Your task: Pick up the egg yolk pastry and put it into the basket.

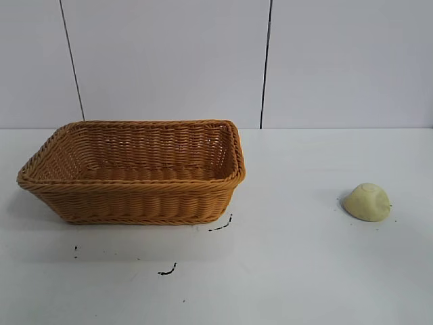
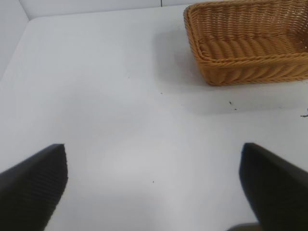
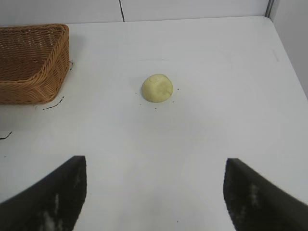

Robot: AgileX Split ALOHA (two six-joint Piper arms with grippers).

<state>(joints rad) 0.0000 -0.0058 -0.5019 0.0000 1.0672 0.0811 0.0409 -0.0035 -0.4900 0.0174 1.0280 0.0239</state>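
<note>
The egg yolk pastry (image 1: 367,202), a small pale yellow dome, lies on the white table at the right, well apart from the basket (image 1: 135,170), an orange-brown woven basket at centre left with nothing in it. In the right wrist view the pastry (image 3: 157,88) lies some way ahead of my right gripper (image 3: 155,166), which stands open with bare table between its fingers; the basket's corner (image 3: 33,62) shows off to one side. My left gripper (image 2: 154,154) is open above bare table, with the basket (image 2: 248,45) farther off. Neither arm shows in the exterior view.
Small black marks (image 1: 167,271) dot the table in front of the basket. A white wall with dark vertical seams (image 1: 266,64) stands behind the table. The table's corner and edge (image 3: 284,53) run past the pastry in the right wrist view.
</note>
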